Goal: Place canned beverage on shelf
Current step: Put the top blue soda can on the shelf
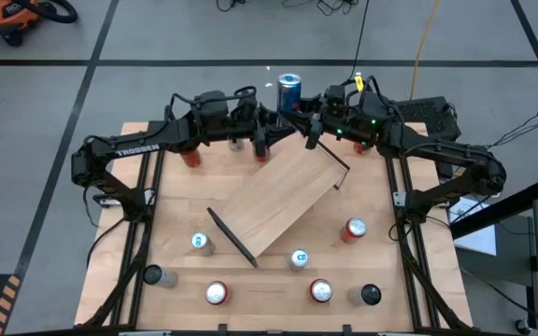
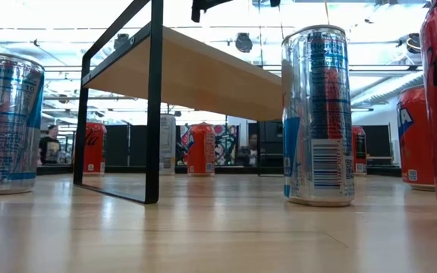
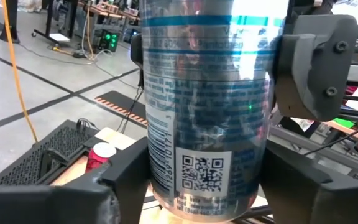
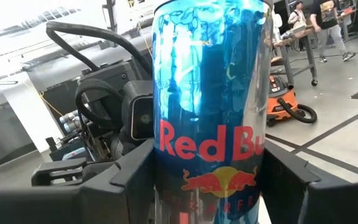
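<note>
The tall blue-and-silver aluminium can (image 1: 290,92) stands between both grippers. The right gripper (image 4: 207,186) clamps its lower body, and the left gripper's (image 3: 207,186) fingers flank it — rigid, slick, dentable. The light-wood shelf (image 1: 283,198) lies just below.

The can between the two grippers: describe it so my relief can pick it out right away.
Start at the shelf, the light-wood board lying at an angle across the table. Beyond its far end, the left gripper and right gripper meet around one upright can. It is the blue-and-silver Red Bull raised off the table; every other can stands on the tabletop.
</note>
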You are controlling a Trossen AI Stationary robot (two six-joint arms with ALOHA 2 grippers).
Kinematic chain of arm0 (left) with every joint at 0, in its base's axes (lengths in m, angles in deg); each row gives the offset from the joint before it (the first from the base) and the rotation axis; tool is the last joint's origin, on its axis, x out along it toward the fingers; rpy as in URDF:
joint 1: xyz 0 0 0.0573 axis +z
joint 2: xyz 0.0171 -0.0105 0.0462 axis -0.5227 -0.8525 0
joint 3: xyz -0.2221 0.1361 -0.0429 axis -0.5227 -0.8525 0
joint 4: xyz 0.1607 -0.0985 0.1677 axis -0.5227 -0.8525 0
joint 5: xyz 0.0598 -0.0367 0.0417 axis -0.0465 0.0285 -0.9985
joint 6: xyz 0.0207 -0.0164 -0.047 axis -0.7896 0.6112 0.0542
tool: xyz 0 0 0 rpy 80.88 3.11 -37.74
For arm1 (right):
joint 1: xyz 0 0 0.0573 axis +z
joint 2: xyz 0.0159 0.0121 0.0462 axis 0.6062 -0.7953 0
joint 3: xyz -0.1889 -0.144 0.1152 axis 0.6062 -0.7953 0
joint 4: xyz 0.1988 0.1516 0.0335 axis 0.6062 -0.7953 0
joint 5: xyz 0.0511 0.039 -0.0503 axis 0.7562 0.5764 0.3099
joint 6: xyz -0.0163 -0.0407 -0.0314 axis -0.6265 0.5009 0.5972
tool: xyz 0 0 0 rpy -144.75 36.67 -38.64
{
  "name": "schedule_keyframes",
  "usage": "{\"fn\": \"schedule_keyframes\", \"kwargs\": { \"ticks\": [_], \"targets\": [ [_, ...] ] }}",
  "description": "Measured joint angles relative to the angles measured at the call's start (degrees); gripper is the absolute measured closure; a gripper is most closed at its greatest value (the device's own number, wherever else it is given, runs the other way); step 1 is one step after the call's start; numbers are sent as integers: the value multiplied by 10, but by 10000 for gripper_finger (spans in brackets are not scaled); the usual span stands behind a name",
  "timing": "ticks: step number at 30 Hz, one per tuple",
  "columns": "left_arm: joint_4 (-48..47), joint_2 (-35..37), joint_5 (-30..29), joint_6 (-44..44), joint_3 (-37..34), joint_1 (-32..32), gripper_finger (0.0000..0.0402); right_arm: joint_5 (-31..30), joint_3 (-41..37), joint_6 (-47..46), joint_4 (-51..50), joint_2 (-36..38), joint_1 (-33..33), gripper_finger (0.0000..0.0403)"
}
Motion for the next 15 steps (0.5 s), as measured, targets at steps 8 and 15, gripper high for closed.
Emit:
{"fn": "schedule_keyframes", "kwargs": {
  "ticks": [8,15],
  "targets": [
    [-4,0,11,0,0,0,178,-2,0,0,-8,0,0,195],
    [-5,0,15,0,0,0,180,-2,0,0,-12,0,0,194]
  ]
}}
